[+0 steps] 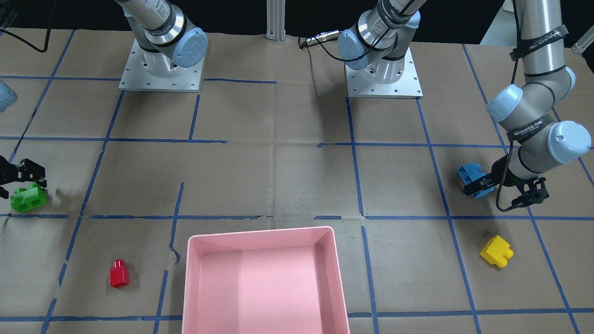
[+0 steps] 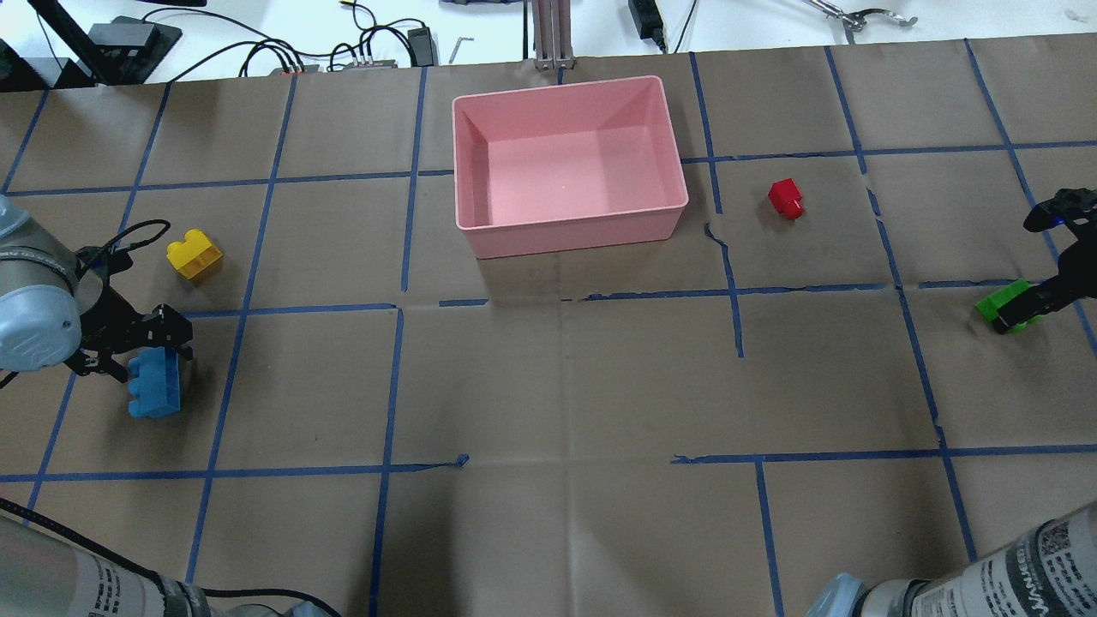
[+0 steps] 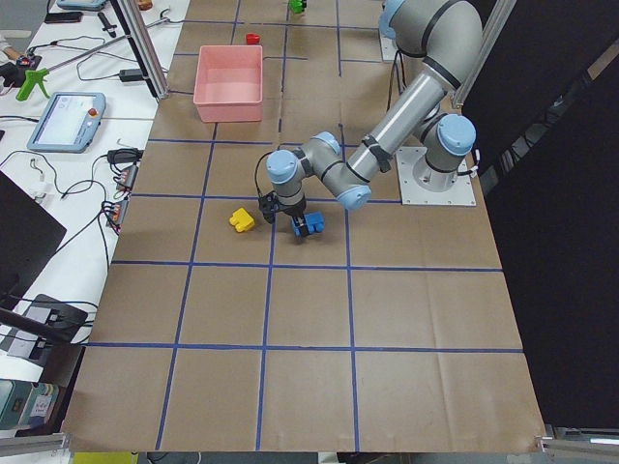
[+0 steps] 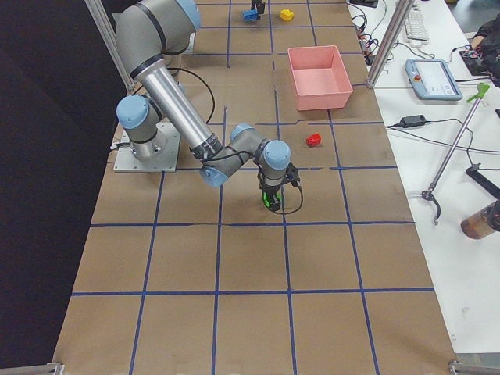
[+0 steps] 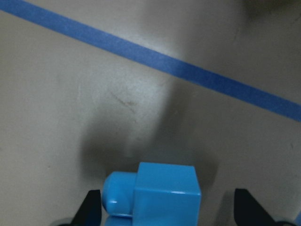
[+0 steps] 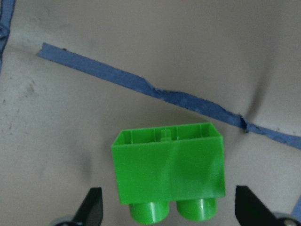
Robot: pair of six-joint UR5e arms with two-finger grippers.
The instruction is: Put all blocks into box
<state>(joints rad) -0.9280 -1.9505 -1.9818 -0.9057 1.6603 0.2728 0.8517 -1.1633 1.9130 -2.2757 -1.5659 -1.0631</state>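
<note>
The blue three-stud block (image 1: 468,175) lies on the paper at the table's left end. My left gripper (image 1: 480,184) is open, and its fingers straddle one end of the blue block (image 5: 164,193) in the left wrist view. The green block (image 1: 28,197) lies at the right end. My right gripper (image 1: 23,178) is open and low over it, with the green block (image 6: 169,167) between the fingertips (image 6: 94,207). The yellow block (image 1: 496,251) and the red block (image 1: 119,273) lie loose on the paper. The pink box (image 2: 570,224) is empty.
Both arm bases (image 1: 162,69) stand on the robot's side of the table. Blue tape lines (image 2: 398,386) cross the brown paper. Cables and tools (image 2: 368,51) lie beyond the far edge, behind the box.
</note>
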